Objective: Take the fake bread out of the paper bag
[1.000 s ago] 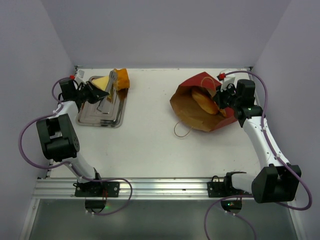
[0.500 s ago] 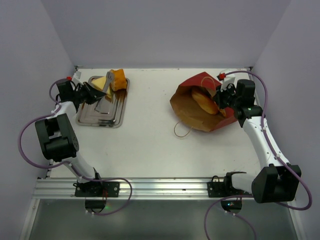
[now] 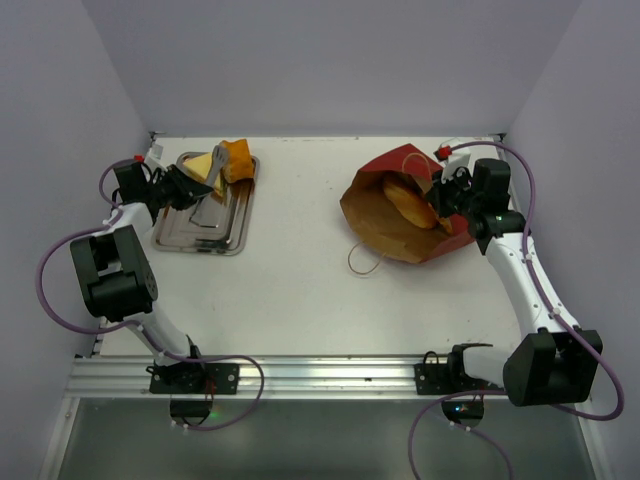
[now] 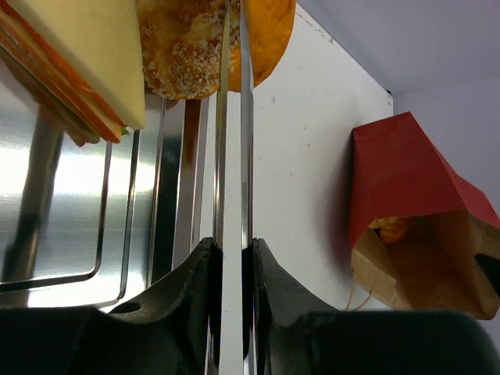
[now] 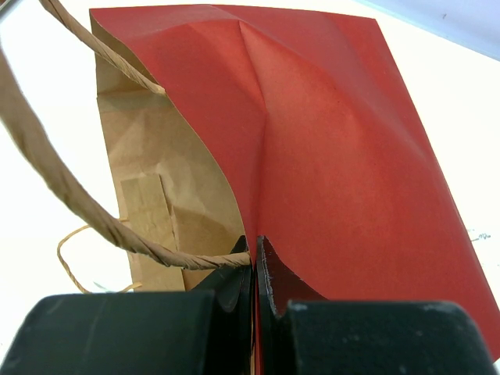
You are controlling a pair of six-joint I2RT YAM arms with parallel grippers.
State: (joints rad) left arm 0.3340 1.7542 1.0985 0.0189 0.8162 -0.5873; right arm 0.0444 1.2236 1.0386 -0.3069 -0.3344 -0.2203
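The red paper bag (image 3: 372, 205) lies on its side at the right, mouth toward me, with a tan piece of fake bread (image 3: 408, 203) inside. My right gripper (image 3: 446, 200) is shut on the bag's (image 5: 328, 141) upper edge, where a string handle (image 5: 47, 172) meets it. At the left, my left gripper (image 3: 200, 190) straddles a pair of steel tongs over the tray (image 3: 195, 232). Its jaws stand slightly apart, holding the steel (image 4: 230, 244). A yellow sandwich wedge (image 3: 203, 163) and an orange seeded bread piece (image 3: 238, 158) rest at the tray's far end.
The bag's other string handle (image 3: 362, 262) lies looped on the white table in front of the bag. From the left wrist, the bag (image 4: 406, 180) shows far right, with bread (image 4: 388, 228) in its mouth. Grey walls close in the table on three sides.
My left gripper drew back slightly to the left. Its jaws have eased open a little, still holding the steel tongs. The right arm and bag stayed put.
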